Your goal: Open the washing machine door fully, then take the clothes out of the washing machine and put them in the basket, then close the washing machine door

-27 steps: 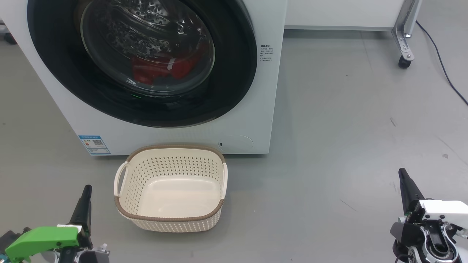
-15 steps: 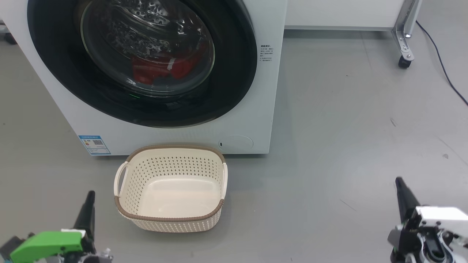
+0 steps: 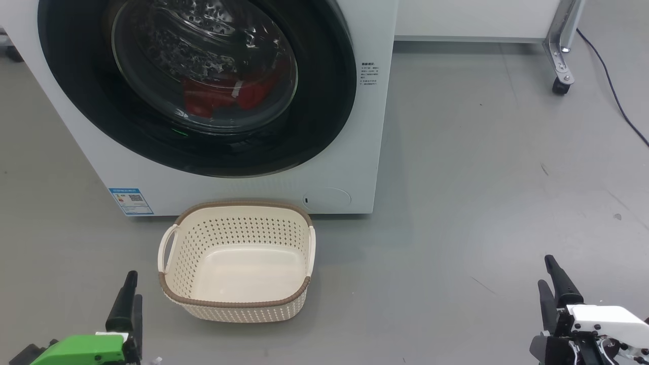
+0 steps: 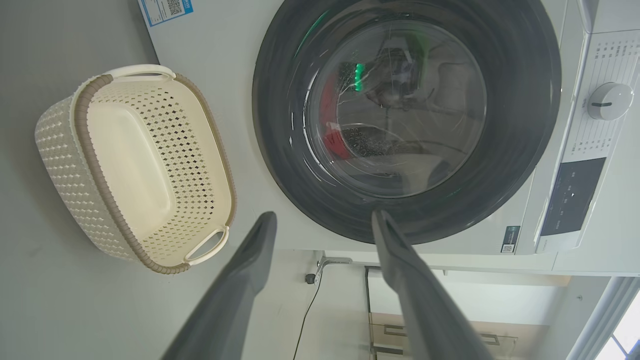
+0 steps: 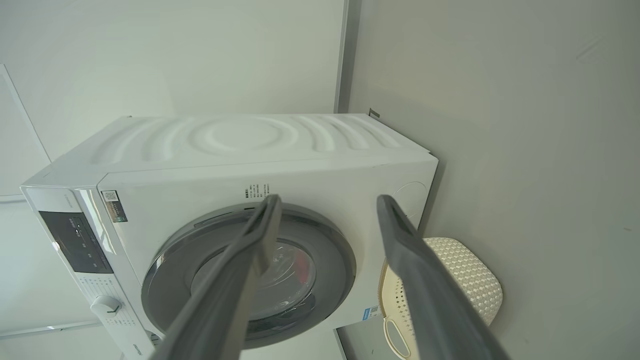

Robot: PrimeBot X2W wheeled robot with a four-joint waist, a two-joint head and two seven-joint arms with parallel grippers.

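The washing machine stands white at the top left, and its door, black-rimmed with a glass centre, lies shut against the front. Behind the glass lie the red clothes. On the floor just in front sits the cream basket, with nothing in it. My left gripper is low at the left of the basket, open and holding nothing. My right gripper is far off at the lower right, open too. In the left wrist view, the open left gripper points at the door, with the basket beside it. The right gripper looks at the machine from afar.
A metal frame leg on a caster stands at the back right, with a black cable trailing past it on the grey floor. A blue label marks the machine's lower left corner. The control knob is on its panel.
Both grippers have sunk toward the bottom edge of the head view, away from the machine. Door, clothes and basket have not moved.
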